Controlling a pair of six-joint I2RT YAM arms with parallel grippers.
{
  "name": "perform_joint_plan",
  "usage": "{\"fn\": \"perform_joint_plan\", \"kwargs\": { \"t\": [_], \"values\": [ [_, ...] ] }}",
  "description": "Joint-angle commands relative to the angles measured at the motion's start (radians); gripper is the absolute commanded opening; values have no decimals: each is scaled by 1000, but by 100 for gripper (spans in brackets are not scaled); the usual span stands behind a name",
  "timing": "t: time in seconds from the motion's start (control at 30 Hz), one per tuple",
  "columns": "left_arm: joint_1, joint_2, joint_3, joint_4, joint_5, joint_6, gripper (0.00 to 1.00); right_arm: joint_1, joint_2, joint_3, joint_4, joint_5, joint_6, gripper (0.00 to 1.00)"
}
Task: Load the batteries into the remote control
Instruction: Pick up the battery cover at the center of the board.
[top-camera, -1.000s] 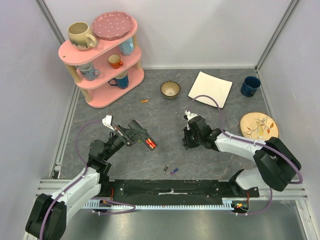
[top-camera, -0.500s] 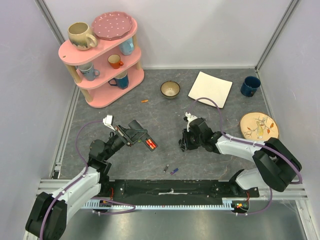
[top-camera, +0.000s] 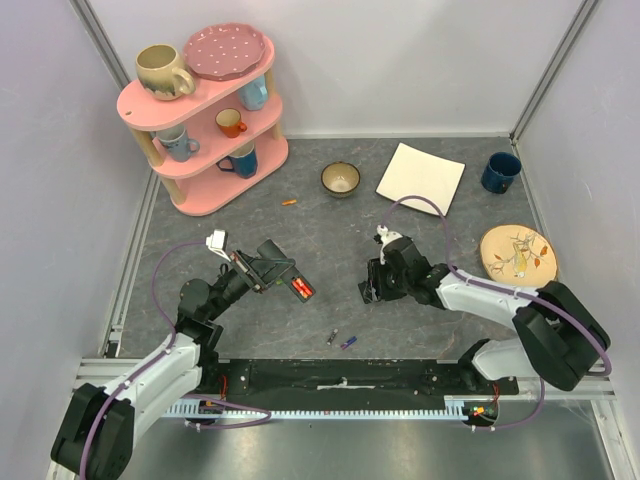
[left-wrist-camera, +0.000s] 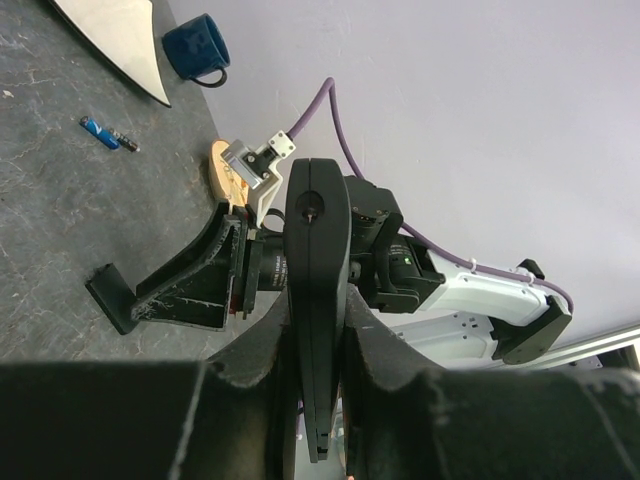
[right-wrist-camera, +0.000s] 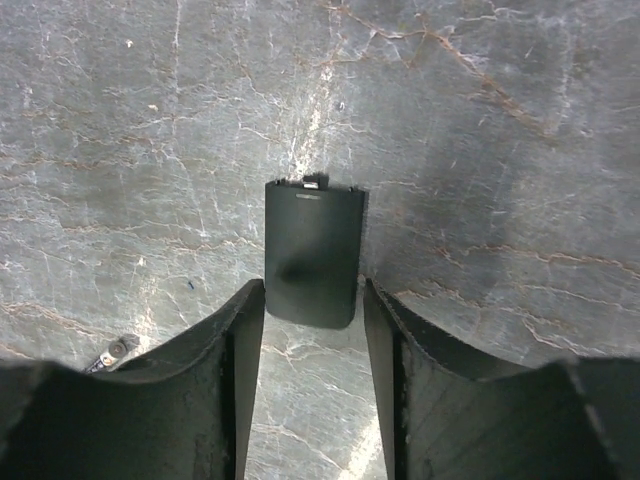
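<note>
We see the left gripper (left-wrist-camera: 318, 335) pinching the remote control (left-wrist-camera: 318, 220) by its front and back faces, lifted above the table (top-camera: 330, 250); in the top view its open compartment faces up and holds two red-orange batteries (top-camera: 300, 290) side by side. The right gripper (right-wrist-camera: 312, 300) is low over the table with its fingers (right-wrist-camera: 240, 380) spread; the black battery cover (right-wrist-camera: 312, 240) lies flat between them, and a thin gap shows on each side (so nothing is squeezed). A grey battery (top-camera: 331, 338) and a blue battery (top-camera: 348, 343) lie loose, just beside each other, near the front edge; an orange battery (top-camera: 289, 202) lies on the table left of the small bowl (top-camera: 340, 179), outside it. The pink shelf (top-camera: 205, 190) carries mugs (top-camera: 163, 70) on each level and a dotted pink plate (top-camera: 225, 50) on top; a dark blue mug (top-camera: 500, 172) stands at the far right, near a white square plate (top-camera: 420, 178) and a round wooden plate (top-camera: 517, 251).
</note>
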Motion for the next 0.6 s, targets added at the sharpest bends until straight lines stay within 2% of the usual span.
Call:
{"fn": "perform_joint_plan", "kwargs": {
  "t": [0.0,0.13,0.3,0.57],
  "values": [
    [5,0,-31,65,13,15,2,-5,-60,25,-53,50,-30,55],
    [3,3,-32,66,9,16,2,-3,-69,77,-128,89,-71,60],
    [5,7,-34,68,8,18,2,36,-8,173,-249,161,-105,60],
    [3,39,-40,106,13,12,2,148,97,272,-307,270,-33,64]
  ]
}}
